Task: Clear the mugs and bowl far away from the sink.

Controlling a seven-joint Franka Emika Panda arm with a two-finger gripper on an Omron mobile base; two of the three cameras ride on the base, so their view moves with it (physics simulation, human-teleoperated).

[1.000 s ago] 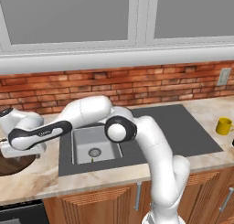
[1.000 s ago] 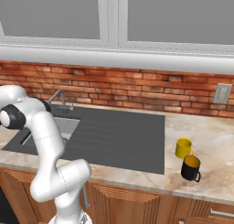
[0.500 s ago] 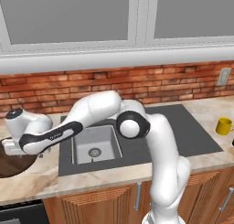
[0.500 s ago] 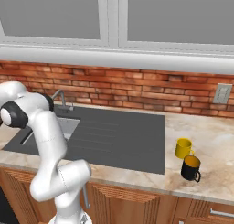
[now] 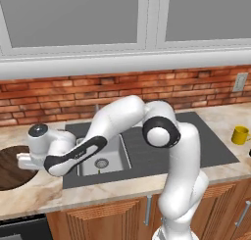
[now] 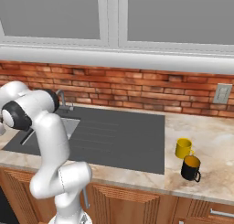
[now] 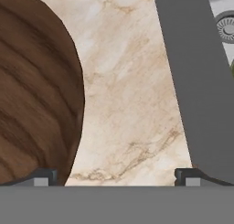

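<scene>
While fully spread, end effector (image 7: 116, 175) empty.

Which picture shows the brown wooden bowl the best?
The hand view: the bowl is close up, its dark wood grain clear, though cut off by the picture's left edge. The left base view shows part of it on the counter at the far left, beside the gripper.
</scene>
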